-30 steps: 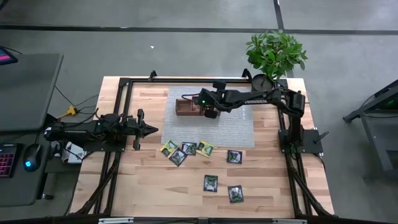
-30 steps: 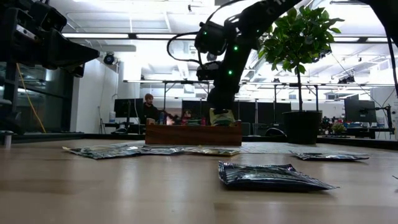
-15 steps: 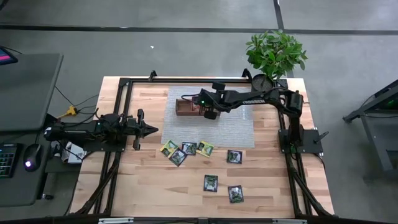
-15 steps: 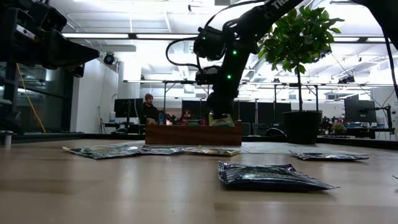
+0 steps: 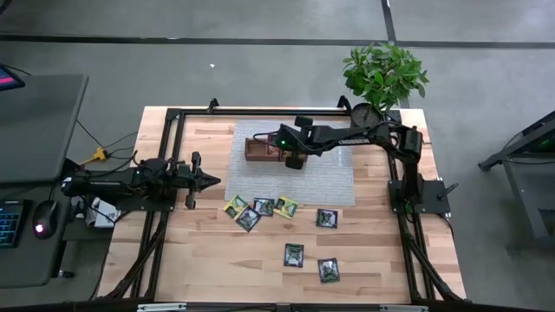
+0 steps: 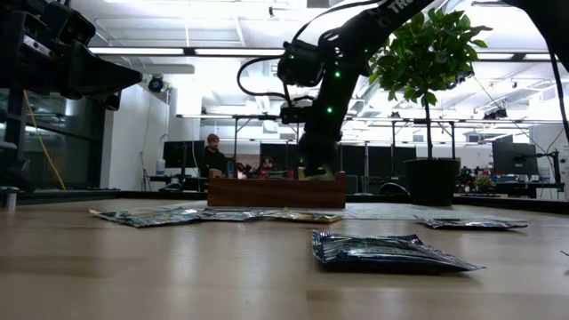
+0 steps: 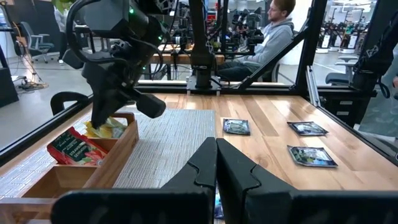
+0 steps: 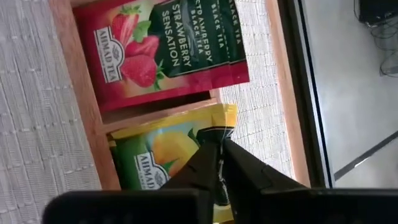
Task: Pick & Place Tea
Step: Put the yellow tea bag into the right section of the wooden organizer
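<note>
Yellow packet (image 8: 163,148) flat in tray (image 8: 71,93)

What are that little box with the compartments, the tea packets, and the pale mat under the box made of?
The box looks like brown wood with a smooth finish; grain shows on its walls. The tea packets seem to be glossy printed foil or coated paper; they catch the light. The mat appears woven, perhaps fabric or fibre, with fine ribbing.

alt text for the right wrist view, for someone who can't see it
Close over a wooden tray, the right gripper has its dark fingers nearly together on the corner of a yellow-green tea packet lying in one compartment. The compartment beside it holds a red strawberry black tea packet. The tray sits on a pale woven mat.
</note>
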Tool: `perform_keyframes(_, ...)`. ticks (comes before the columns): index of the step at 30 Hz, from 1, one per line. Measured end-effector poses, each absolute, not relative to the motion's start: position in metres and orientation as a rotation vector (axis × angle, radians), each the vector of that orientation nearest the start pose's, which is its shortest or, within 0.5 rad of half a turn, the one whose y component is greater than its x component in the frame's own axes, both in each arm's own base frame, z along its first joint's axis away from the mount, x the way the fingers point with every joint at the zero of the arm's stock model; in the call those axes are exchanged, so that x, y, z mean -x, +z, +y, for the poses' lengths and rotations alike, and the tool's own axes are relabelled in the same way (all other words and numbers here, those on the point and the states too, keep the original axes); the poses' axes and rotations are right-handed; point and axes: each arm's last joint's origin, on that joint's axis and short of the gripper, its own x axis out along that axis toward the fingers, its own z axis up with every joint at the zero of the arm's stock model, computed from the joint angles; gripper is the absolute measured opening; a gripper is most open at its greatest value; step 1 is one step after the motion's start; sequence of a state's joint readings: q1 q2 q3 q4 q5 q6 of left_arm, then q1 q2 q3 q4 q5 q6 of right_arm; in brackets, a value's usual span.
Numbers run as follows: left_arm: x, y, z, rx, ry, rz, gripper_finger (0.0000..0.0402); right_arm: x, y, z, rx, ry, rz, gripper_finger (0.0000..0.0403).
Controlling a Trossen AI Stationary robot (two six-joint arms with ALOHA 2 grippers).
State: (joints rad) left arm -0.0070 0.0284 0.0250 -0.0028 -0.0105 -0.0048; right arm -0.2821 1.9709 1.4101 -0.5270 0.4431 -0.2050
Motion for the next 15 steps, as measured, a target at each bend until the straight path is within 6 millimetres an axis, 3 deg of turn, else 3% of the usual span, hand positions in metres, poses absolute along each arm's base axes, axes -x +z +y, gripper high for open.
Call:
perform_keyframes(10, -0.0980, 0.1696, -0.0004, 0.005, 0.004, 0.006, 0.0000, -0.3848, 0.1853, -0.1269, 0.333, -0.636, 1.187, 0.0127)
perform_keyframes(15, -0.0980, 0.1696, -0.0004, 0.005, 0.004, 0.006, 0.0000, -0.3854, 0.1854, -0.1248, 0.335, -0.640, 1.185, 0.0157)
